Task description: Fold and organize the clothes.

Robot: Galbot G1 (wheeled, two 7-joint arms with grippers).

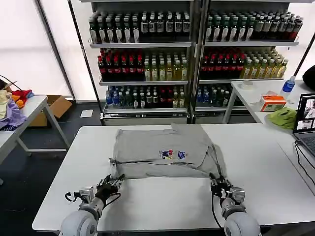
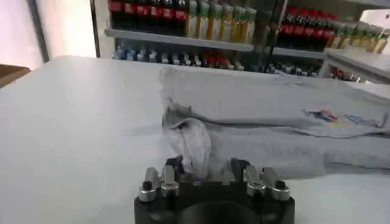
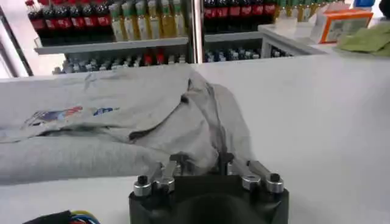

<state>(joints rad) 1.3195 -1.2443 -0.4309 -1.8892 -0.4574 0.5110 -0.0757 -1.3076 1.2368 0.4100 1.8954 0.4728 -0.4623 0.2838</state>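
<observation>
1. Head view: a light grey shirt (image 1: 162, 153) lies partly folded on the white table (image 1: 256, 167), toward the table's far half and roughly centred. The small multicoloured chest print (image 1: 172, 154) faces up.
2. The left gripper (image 1: 114, 181) sits at the shirt's near left corner; the right gripper (image 1: 216, 182) sits at the near right corner. Both arms reach in from the table's near edge. From this height the fingers merge with the cloth, so the grip itself is not readable here.
3. Left wrist view: this settles it for the left side. The left gripper (image 2: 206, 171) has a bunched fold of grey fabric pinched between its fingers (image 2: 174, 167); the jaws are closed on the cloth. The fabric rises in a crumpled peak from the jaws. The shirt (image 2: 274, 122) spreads away over the table (image 2: 73, 122), print visible far off.
4. Right wrist view: the same for the right side. The right gripper (image 3: 200, 162) is clamped on a gathered ridge of the shirt (image 3: 122, 115), a dark crease running up from between the fingers (image 3: 180, 162). The table (image 3: 317, 109) beyond is bare white.
5. Head view gives the surroundings: shelves of bottles (image 1: 192, 59) behind the table, a side table with a green cloth (image 1: 283, 117) and an orange box (image 1: 272, 102) at the robot's right, a laptop (image 1: 306, 123) at the right edge, and coloured clothing (image 1: 12, 105) on a table at the left.
</observation>
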